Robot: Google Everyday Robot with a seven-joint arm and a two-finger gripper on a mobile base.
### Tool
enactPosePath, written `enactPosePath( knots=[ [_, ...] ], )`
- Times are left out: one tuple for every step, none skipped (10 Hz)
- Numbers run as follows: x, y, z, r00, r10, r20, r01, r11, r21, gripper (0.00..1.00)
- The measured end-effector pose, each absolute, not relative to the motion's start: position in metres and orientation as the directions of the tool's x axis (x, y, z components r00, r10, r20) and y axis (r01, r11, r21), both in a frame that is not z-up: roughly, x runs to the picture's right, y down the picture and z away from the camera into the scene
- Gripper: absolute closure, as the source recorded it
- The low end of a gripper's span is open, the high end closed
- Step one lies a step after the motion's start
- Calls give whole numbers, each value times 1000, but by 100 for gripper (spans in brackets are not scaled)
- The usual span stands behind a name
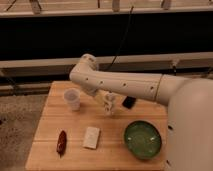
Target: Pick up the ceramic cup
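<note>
The ceramic cup (72,98) is small, whitish-grey and handleless, and stands upright on the left part of the wooden table (50,130). My white arm reaches in from the right and bends above the table's back edge. My gripper (96,92) hangs below the arm's left end, just right of the cup and slightly behind it, largely hidden under the arm. It stands apart from the cup. A slim white patterned bottle-like figure (109,104) stands just right of the gripper.
A green bowl (142,139) sits at the front right. A pale flat block (91,137) lies at the front middle and a dark red object (61,142) at the front left. A small black object (129,102) lies behind the bowl. A pale railing runs behind the table.
</note>
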State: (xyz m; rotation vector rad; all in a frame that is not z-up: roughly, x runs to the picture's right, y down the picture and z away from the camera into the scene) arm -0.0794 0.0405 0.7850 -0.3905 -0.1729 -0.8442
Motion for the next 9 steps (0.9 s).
enactPosePath(
  knots=[
    [-85, 43, 787, 647, -697, 310, 763, 592, -261, 20],
    [-87, 45, 789, 637, -702, 318, 771, 583, -257, 20],
    [-88, 50, 793, 625, -707, 330, 780, 572, -253, 20],
    [-92, 57, 798, 612, -711, 346, 791, 560, -249, 20],
    [-97, 63, 802, 599, -715, 361, 800, 548, -244, 20],
    [-102, 67, 805, 590, -717, 371, 807, 540, -240, 20],
    [-103, 71, 808, 583, -718, 381, 812, 533, -238, 20],
    [-104, 74, 810, 576, -719, 389, 817, 527, -235, 20],
    [-108, 76, 811, 569, -719, 399, 821, 521, -232, 20]
  ],
)
